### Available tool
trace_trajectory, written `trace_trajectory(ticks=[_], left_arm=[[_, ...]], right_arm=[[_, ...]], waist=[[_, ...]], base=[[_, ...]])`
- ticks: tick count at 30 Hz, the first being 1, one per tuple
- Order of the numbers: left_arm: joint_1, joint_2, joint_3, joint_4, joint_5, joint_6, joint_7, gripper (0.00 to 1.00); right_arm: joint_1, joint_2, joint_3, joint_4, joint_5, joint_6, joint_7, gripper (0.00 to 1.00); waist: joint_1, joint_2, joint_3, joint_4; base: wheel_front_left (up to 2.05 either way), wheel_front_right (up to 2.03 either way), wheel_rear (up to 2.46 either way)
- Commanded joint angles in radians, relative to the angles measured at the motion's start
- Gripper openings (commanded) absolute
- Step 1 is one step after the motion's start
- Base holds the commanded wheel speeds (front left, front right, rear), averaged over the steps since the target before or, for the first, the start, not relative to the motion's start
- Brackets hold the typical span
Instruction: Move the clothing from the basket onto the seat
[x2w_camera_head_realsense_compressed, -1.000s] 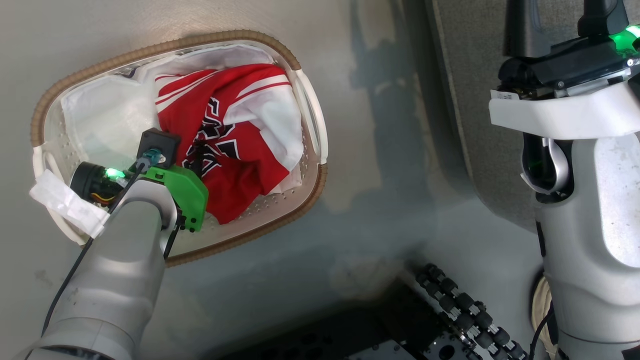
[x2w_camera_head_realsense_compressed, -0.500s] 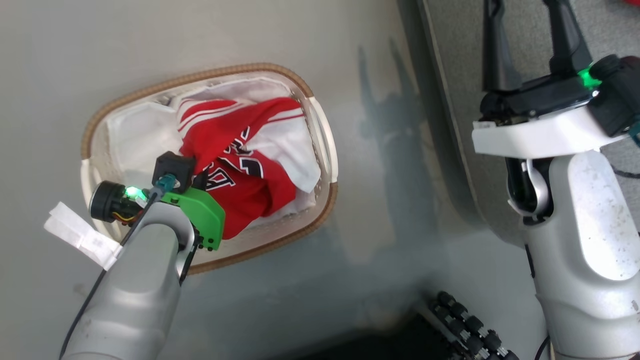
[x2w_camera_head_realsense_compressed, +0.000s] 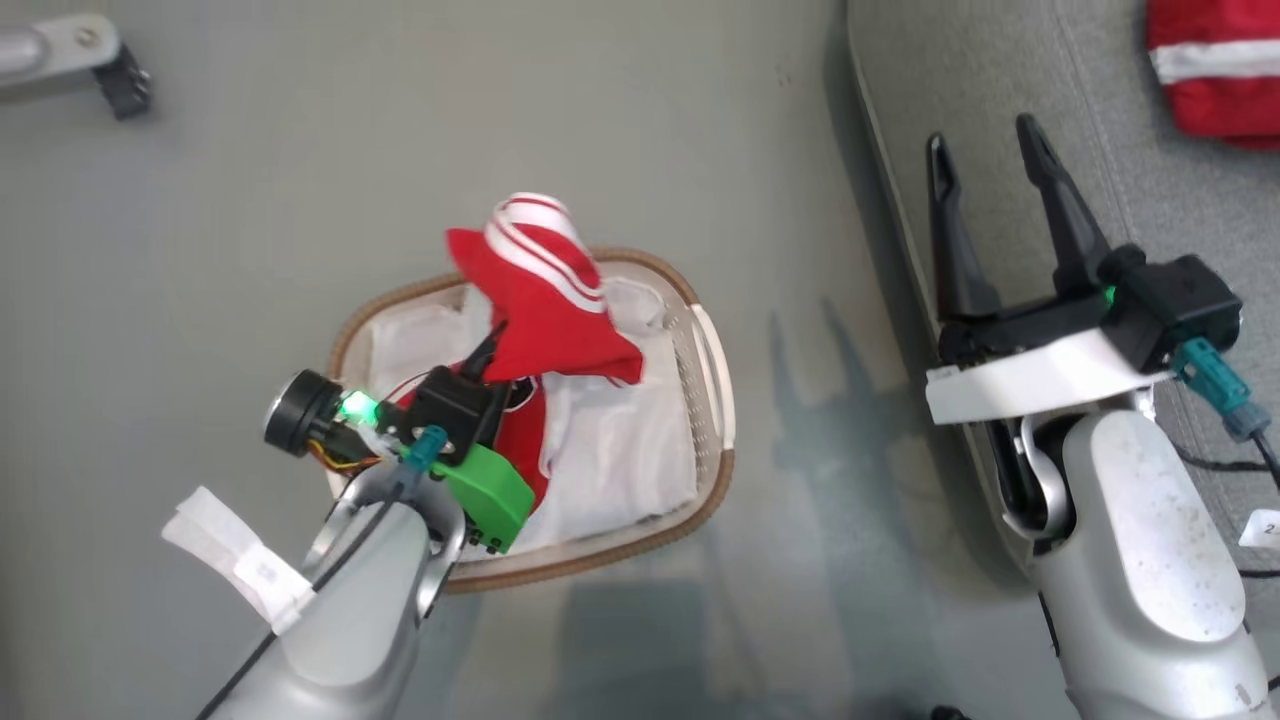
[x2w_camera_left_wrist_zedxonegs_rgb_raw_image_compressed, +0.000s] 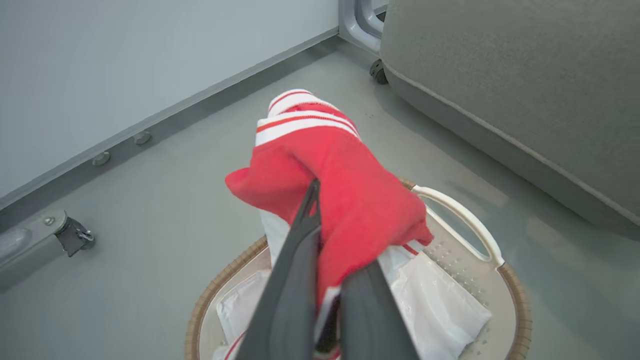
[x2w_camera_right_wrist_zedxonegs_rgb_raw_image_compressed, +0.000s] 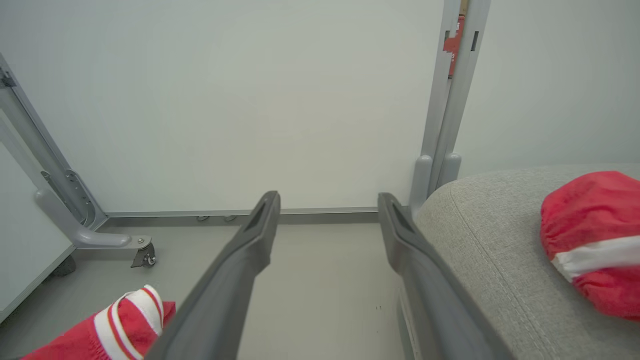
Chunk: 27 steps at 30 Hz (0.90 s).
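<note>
My left gripper (x2w_camera_left_wrist_zedxonegs_rgb_raw_image_compressed: 325, 210) is shut on the clothing, a red garment (x2w_camera_left_wrist_zedxonegs_rgb_raw_image_compressed: 350, 190) with white striped trim, and holds it bunched above the basket (x2w_camera_left_wrist_zedxonegs_rgb_raw_image_compressed: 515, 295). In the head view the garment (x2w_camera_head_realsense_compressed: 545, 300) rises over the basket's brown rim (x2w_camera_head_realsense_compressed: 715, 490), its lower part still hanging inside with white cloth (x2w_camera_head_realsense_compressed: 620, 460). My right gripper (x2w_camera_head_realsense_compressed: 985, 150) stands open and empty over the edge of the grey seat (x2w_camera_head_realsense_compressed: 1000, 80). A second red garment (x2w_camera_head_realsense_compressed: 1215, 70) lies on the seat, also seen from the right wrist as a red garment (x2w_camera_right_wrist_zedxonegs_rgb_raw_image_compressed: 595, 210) on the cushion (x2w_camera_right_wrist_zedxonegs_rgb_raw_image_compressed: 500, 240).
A grey metal frame leg with a caster (x2w_camera_head_realsense_compressed: 70, 50) stands on the floor beyond the basket; the same leg (x2w_camera_left_wrist_zedxonegs_rgb_raw_image_compressed: 65, 235) runs along the pale wall. A strip of grey-green floor (x2w_camera_head_realsense_compressed: 800, 300) separates basket and seat. An upright frame post (x2w_camera_right_wrist_zedxonegs_rgb_raw_image_compressed: 445, 125) stands by the seat's far corner.
The head camera has risen and shifted. My left gripper has lifted the red garment up out of the basket into a bunched peak. The right gripper stays open.
</note>
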<state>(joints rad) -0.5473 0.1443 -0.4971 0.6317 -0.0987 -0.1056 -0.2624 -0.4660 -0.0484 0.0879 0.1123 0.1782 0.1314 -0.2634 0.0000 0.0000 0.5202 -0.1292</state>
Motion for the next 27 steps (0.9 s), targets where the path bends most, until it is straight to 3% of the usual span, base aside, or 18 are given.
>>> trace_trajectory(ticks=[1,11,27], left_arm=[[0.024,0.008,-0.012,-0.037,0.023,0.002,-0.003,0.00],[0.047,0.076,-0.097,-0.227,0.076,-0.016,-0.004,0.00],[0.097,0.070,0.004,-0.413,-0.015,0.021,-0.004,0.00]], right_arm=[[0.033,-0.005,-0.002,0.008,-0.005,-0.001,-0.002,1.00],[0.143,-0.005,-0.010,0.040,0.010,-0.001,-0.002,1.00],[0.270,-0.005,0.031,0.082,0.024,-0.001,-0.002,1.00]], waist=[[0.0000,0.0000,-0.131,0.095],[0.0000,0.0000,-0.273,0.148],[0.0000,0.0000,-0.438,0.144]], base=[[0.00,0.00,0.00],[0.00,0.00,0.00],[0.00,0.00,0.00]])
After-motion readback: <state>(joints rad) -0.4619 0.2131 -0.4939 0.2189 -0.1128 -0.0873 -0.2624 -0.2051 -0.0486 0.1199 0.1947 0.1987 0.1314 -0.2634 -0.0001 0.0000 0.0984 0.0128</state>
